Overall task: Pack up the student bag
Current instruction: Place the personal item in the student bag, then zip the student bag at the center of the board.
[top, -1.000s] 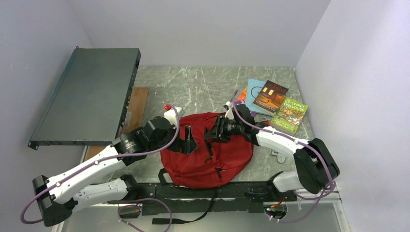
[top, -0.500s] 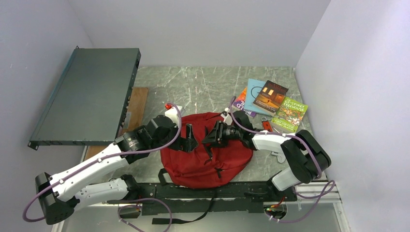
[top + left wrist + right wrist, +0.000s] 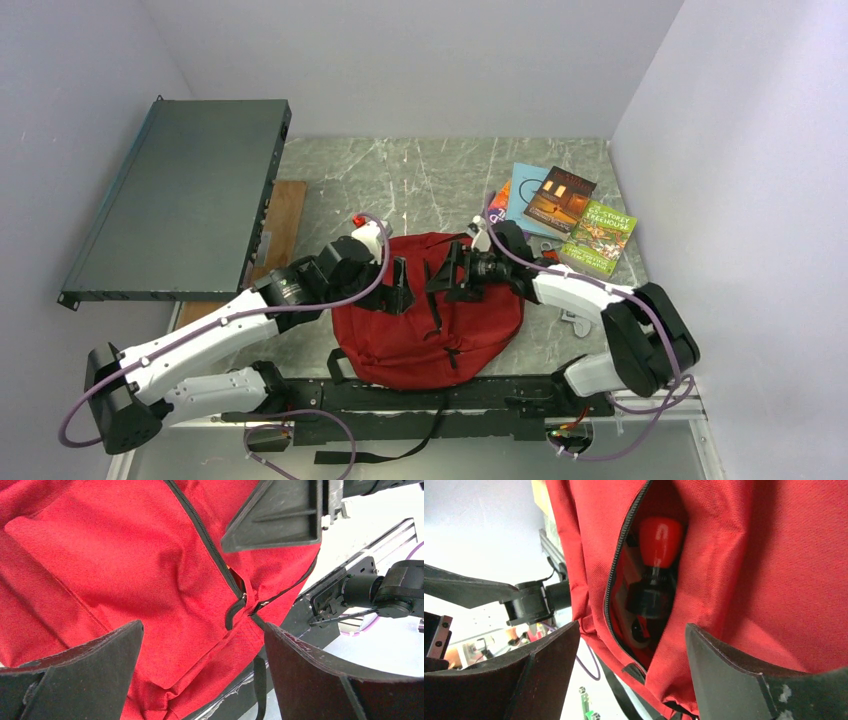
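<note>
The student bag, a red backpack, lies flat at the table's near middle. My left gripper hovers open over its left top. In the left wrist view the left gripper has red fabric and a black zipper below its spread fingers. My right gripper is over the bag's top centre, facing the left one. In the right wrist view the right gripper stands open at a zip opening. A red-and-black object lies inside that opening, free of the fingers.
Several books lie fanned at the back right, one with a green cover. A long grey rack unit leans at the left above a wooden board. A black rail runs along the near edge.
The right gripper's jaws have spread wider at the bag's opening. The left arm has moved only slightly, its jaws still open.
</note>
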